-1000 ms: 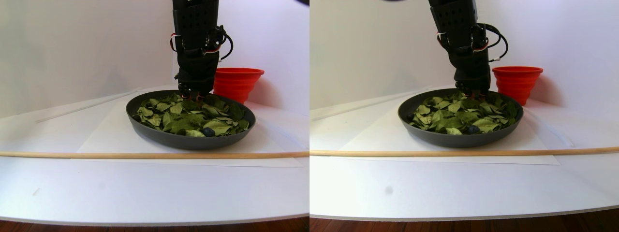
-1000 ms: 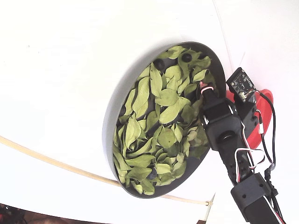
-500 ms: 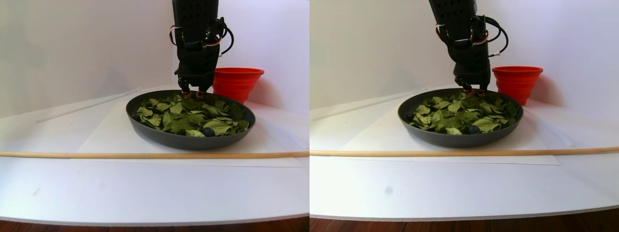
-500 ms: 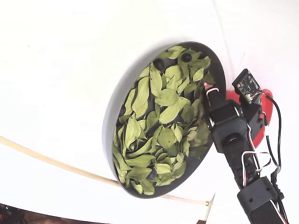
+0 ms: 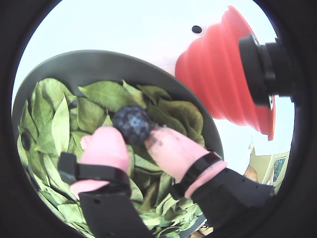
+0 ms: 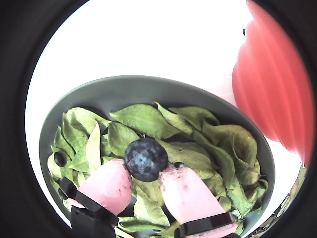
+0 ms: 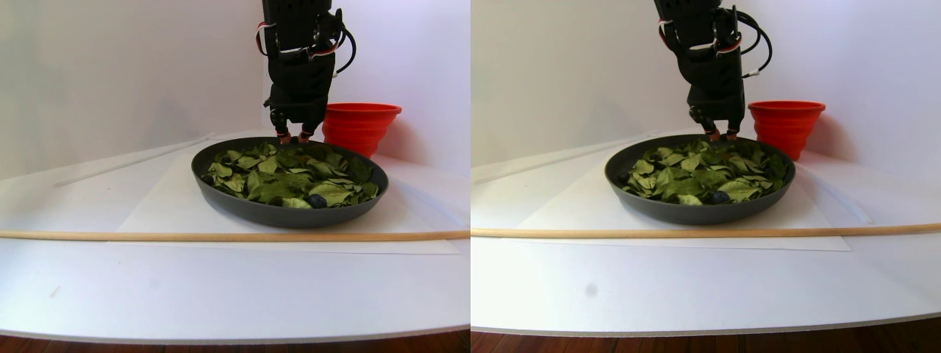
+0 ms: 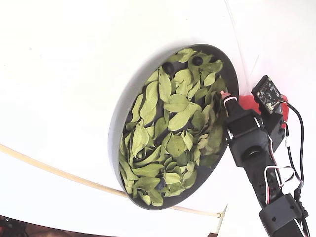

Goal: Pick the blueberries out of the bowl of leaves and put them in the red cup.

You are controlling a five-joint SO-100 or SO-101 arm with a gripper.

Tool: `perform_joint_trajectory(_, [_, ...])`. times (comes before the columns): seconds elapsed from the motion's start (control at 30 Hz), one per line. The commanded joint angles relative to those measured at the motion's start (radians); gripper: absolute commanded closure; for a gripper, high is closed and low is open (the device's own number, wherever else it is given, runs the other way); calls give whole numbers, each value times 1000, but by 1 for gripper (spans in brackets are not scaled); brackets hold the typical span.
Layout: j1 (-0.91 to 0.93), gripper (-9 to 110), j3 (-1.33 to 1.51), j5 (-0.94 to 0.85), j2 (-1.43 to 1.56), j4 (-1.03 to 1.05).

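Pink-padded end effector [image 6: 144, 179] | pinching blueberry [image 6: 145, 158] | above leaves [image 6: 143, 120]

Dark blue-black blueberry [image 6: 145, 158] with a faint dusty bloom, held between pale pink fingertips [image 6: 106, 184] banded with black clips; light green leaves [image 6: 143, 120] with paler midribs fill the matte dark grey bowl [image 6: 124, 89]; the ribbed cup [image 5: 223, 69] is bright red; black arm [image 7: 298, 59] with red and white wires; white table [image 7: 220, 287]; tan wooden stick [image 7: 220, 236]
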Motion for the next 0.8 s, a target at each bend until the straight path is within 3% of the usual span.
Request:
perform_joint_trajectory(0.0, [17,92,-3,-5,169,8])
perform_joint_trajectory(0.77, [43,92,107,-25,311,67])
